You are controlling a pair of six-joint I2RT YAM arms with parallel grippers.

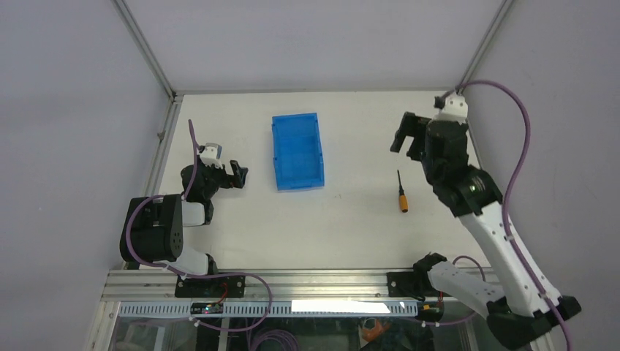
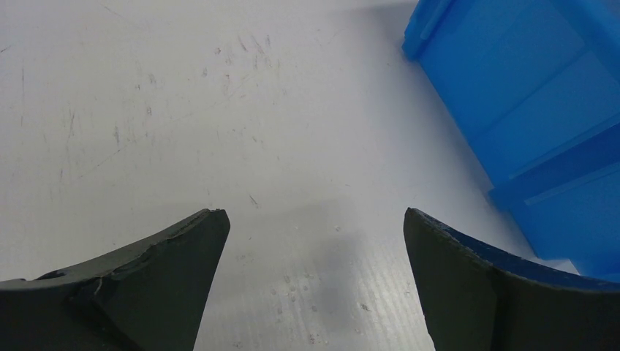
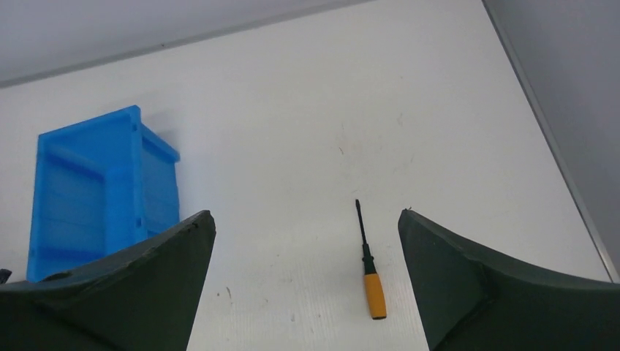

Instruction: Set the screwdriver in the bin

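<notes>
The screwdriver (image 1: 401, 196), orange handle and thin dark shaft, lies flat on the white table right of centre, shaft pointing away from the arms. In the right wrist view it (image 3: 369, 265) lies between and beyond the fingers. The blue bin (image 1: 297, 150) stands empty at mid table; it also shows in the right wrist view (image 3: 95, 190) and the left wrist view (image 2: 541, 110). My right gripper (image 1: 401, 136) is open and empty, raised above the table beyond the screwdriver. My left gripper (image 1: 237, 173) is open and empty, low over the table left of the bin.
Grey walls and metal frame rails (image 1: 164, 124) enclose the table on the left, back and right. The arm bases stand on the rail at the near edge (image 1: 292, 281). The right arm's purple cable (image 1: 520, 146) loops near the right wall.
</notes>
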